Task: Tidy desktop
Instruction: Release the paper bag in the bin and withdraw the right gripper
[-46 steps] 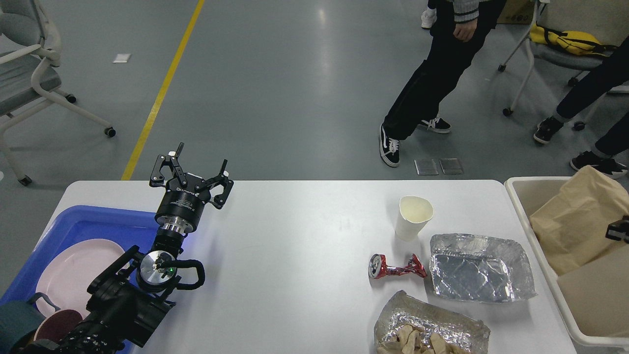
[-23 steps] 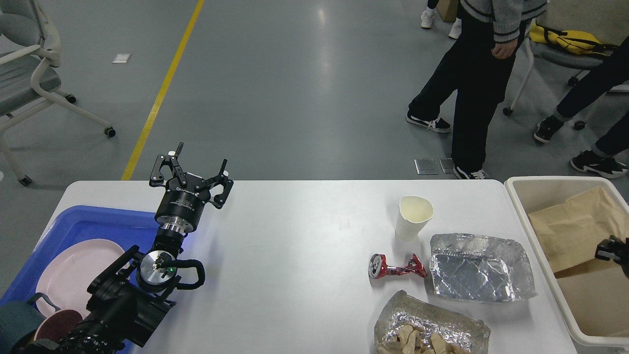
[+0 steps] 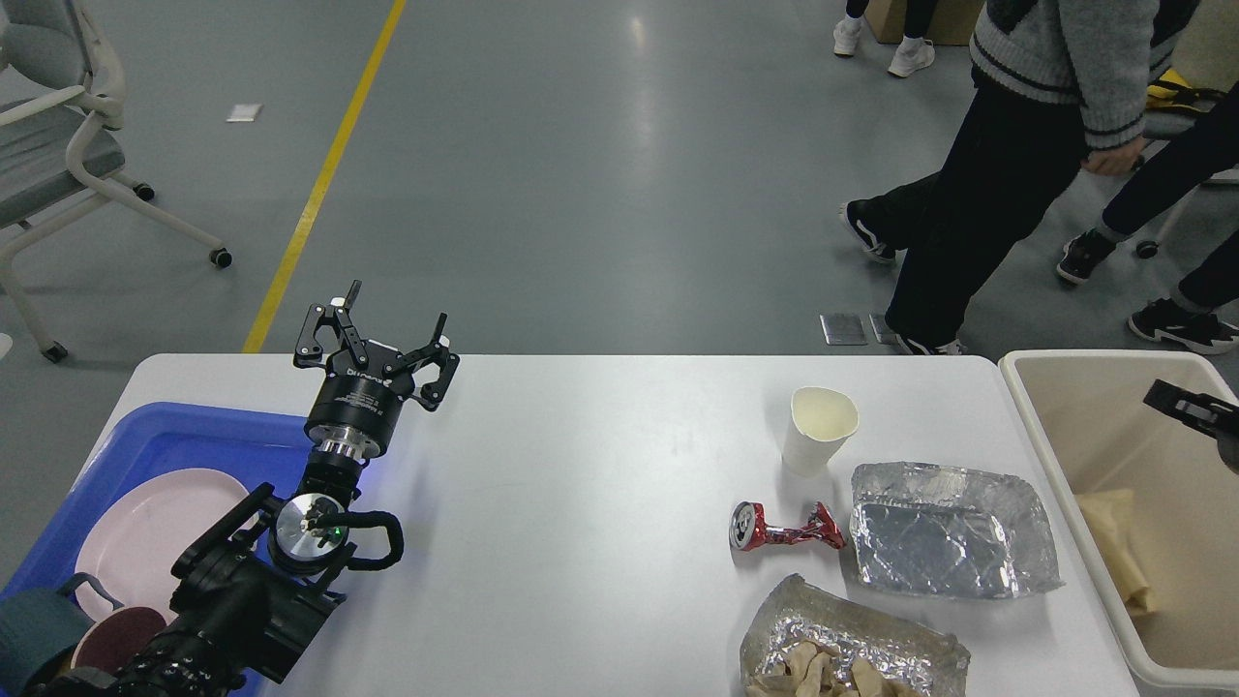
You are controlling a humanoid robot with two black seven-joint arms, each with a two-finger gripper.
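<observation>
Your left gripper (image 3: 385, 324) hangs with its fingers spread apart and nothing between them, over the far left edge of the desktop (image 3: 581, 484), just beyond the blue tray (image 3: 194, 436) that holds a pink plate (image 3: 145, 532). You have a wide bare stretch of white surface from that arm across to the paper cup (image 3: 818, 428), with the rounded far edge clear along its length. Your right gripper (image 3: 1195, 411) shows only as a dark tip at the frame's right edge above the beige bin (image 3: 1055, 455); you cannot tell whether it is apart or together. Compared with a second ago, the brown paper that filled the bin has dropped low, leaving one crumpled piece (image 3: 1118, 542) inside, and the gripper tip now sits higher. On the right side the crushed red can (image 3: 782, 528) lies just beside an empty foil tray (image 3: 953, 528), and a second foil tray (image 3: 852, 653) with crumpled paper sits at the near edge. A person (image 3: 1016, 145) is walking past the far right corner.
</observation>
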